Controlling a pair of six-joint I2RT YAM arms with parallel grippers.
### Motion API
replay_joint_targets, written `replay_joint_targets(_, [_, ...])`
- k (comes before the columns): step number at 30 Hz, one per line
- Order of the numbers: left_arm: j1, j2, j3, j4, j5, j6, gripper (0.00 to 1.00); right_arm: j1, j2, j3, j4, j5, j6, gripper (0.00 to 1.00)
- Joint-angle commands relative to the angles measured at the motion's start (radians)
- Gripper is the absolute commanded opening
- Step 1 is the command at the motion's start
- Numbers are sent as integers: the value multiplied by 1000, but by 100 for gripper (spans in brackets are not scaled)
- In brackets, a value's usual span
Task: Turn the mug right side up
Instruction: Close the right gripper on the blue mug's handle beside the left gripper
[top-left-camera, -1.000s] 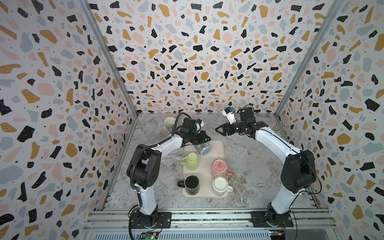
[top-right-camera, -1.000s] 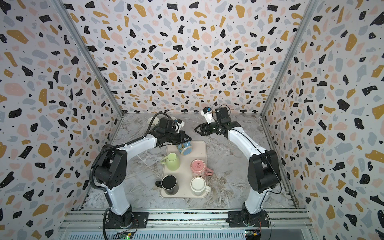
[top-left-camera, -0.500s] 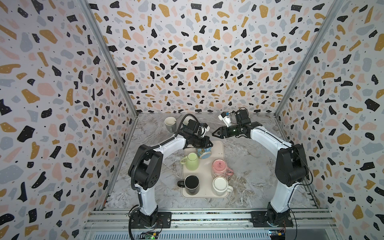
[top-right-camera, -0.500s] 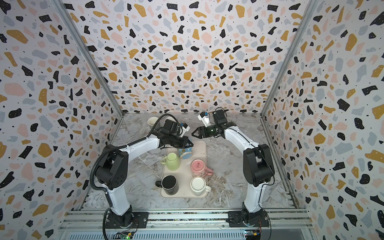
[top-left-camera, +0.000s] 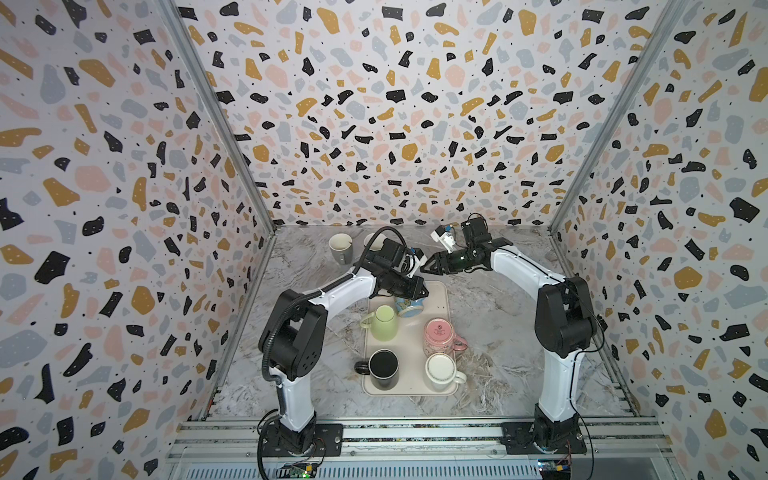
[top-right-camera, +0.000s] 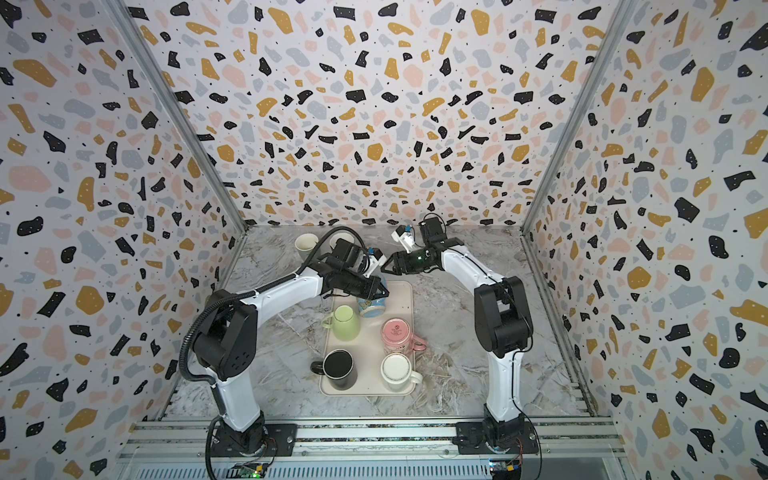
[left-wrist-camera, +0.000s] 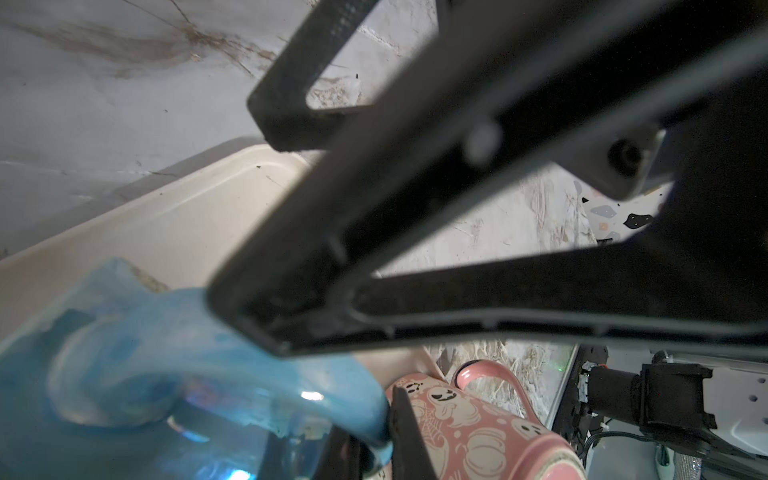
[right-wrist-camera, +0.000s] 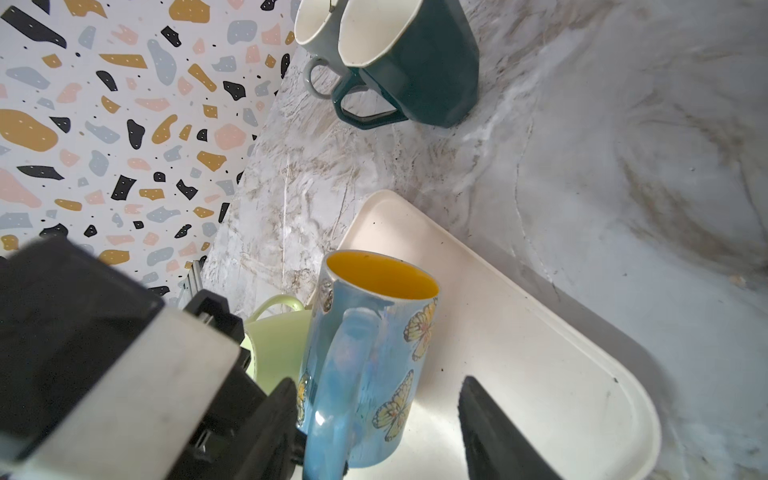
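Note:
The mug (top-left-camera: 409, 306) (top-right-camera: 372, 306) is blue with yellow butterflies and sits at the far end of the cream tray (top-left-camera: 440, 299). In the right wrist view the mug (right-wrist-camera: 374, 332) shows its yellow inside and its handle faces the camera. My left gripper (top-left-camera: 417, 291) (top-right-camera: 380, 291) (left-wrist-camera: 376, 446) is shut on the handle's blue loop. My right gripper (top-left-camera: 428, 268) (top-right-camera: 388, 268) (right-wrist-camera: 378, 390) hovers just above and behind the mug, open, with its jaws still short of the mug's body and not touching it.
On the tray (top-right-camera: 403, 299) also stand a green mug (top-left-camera: 384, 323), a pink mug (top-left-camera: 439, 334) bottom up, a black mug (top-left-camera: 383, 368) and a white mug (top-left-camera: 441, 369). A grey mug (top-left-camera: 340, 247) and a dark teal mug (right-wrist-camera: 415, 62) stand near the back wall.
My right gripper has swung left toward the left gripper and the blue mug, its jaws narrowing. The left gripper has shifted toward the front over the tray's far end, still shut on the handle.

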Motion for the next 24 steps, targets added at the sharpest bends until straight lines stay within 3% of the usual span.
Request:
replay_joint_targets(1, [-12,-7,79,15,-5,81,0,-3,13,62,-86,-31,-33,61])
replay_joint_targets(24, [-47,58,189,-152,-110,247,0,-19,133,130,-159,-123,-57,50])
